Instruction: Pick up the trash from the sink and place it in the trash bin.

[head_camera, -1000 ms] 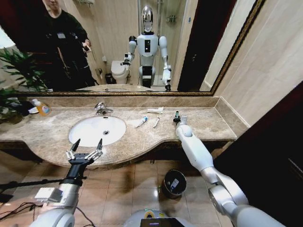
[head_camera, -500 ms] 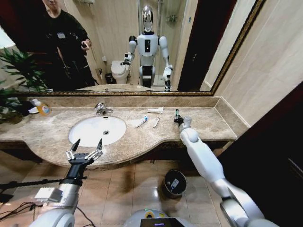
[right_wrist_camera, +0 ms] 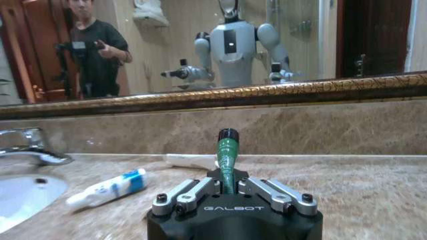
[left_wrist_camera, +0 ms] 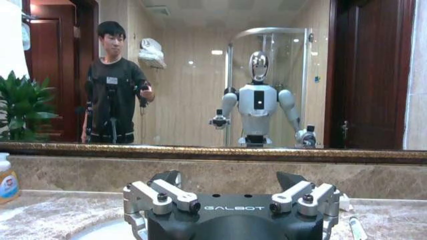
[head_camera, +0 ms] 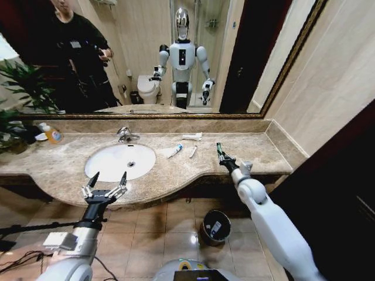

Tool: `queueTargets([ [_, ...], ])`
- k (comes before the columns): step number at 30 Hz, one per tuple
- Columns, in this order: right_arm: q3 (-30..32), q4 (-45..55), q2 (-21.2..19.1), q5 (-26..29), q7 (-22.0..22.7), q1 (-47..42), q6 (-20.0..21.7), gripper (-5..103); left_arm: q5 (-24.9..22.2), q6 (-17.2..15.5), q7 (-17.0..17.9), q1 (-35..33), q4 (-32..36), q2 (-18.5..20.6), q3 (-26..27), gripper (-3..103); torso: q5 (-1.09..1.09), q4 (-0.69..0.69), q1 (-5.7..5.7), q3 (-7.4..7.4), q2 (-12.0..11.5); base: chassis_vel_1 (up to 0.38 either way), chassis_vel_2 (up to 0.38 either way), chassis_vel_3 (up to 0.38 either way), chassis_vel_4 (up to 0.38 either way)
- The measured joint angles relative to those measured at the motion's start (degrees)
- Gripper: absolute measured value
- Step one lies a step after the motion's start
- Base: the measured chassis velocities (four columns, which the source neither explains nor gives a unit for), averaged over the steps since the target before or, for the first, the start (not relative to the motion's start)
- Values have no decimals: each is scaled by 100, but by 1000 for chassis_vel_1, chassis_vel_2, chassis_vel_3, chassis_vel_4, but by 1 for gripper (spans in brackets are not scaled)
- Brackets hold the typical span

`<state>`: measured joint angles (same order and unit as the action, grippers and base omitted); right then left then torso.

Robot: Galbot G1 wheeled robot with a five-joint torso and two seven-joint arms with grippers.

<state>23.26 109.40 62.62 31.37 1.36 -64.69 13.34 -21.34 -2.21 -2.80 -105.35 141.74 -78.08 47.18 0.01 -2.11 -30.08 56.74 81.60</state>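
My right gripper [head_camera: 223, 158] is shut on a small green piece [head_camera: 219, 147] of trash, held above the right part of the marble counter; the right wrist view shows the green piece [right_wrist_camera: 227, 150] upright between the closed fingers [right_wrist_camera: 200, 189]. A white tube with a blue end [head_camera: 174, 151] and two slim white packets [head_camera: 192, 151] [head_camera: 192, 136] lie on the counter right of the sink [head_camera: 99, 167]. The black trash bin [head_camera: 205, 222] stands on the floor below the counter. My left gripper [head_camera: 105, 186] hovers open at the counter's front edge before the sink.
A chrome faucet [head_camera: 125, 134] stands behind the basin, and an orange-yellow soap bottle [head_camera: 54, 135] and a plant [head_camera: 17, 88] sit at the far left. The mirror reflects the room. A wall closes off the counter's right end.
My right arm has drawn back toward the counter's front edge and swung to the right, carrying the green piece. The left arm has not moved.
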Motion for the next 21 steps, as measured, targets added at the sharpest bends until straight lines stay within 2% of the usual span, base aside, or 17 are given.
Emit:
queueTargets([
  [4,317,355,100,-60,-179,-698,-101,8,0,0,-1,0,0,0,0,100,0,0,0,0,0,0,0,0,0],
  [6,553,558,241,-215,-405,-1319,-286,8,0,0,0,0,0,0,0,100,0,1,1,0,0,0,0,0,0],
  [10,694,669,371,-367,-610,-1858,-542,8,0,0,0,0,0,0,0,100,-1,1,0,0,0,0,0,0,0],
  [13,843,629,562,-564,-1125,-2423,-866,8,0,0,0,0,0,0,0,100,-1,0,0,0,0,0,0,0,0],
  [14,843,629,562,-564,-1125,-2423,-866,8,0,0,0,0,0,0,0,100,-1,0,0,0,0,0,0,0,0],
  [18,861,341,741,-721,-1357,-2743,-1239,8,0,0,0,0,0,0,0,100,-1,1,0,0,0,0,0,0,0],
  [19,833,-258,902,-969,-1416,-2741,-1516,8,0,0,0,0,0,0,0,100,-1,0,0,0,0,0,0,0,0],
  [21,808,-668,970,-1099,-1422,-2639,-1644,8,0,0,0,0,0,0,0,100,-1,0,0,1,0,0,0,0,0],
])
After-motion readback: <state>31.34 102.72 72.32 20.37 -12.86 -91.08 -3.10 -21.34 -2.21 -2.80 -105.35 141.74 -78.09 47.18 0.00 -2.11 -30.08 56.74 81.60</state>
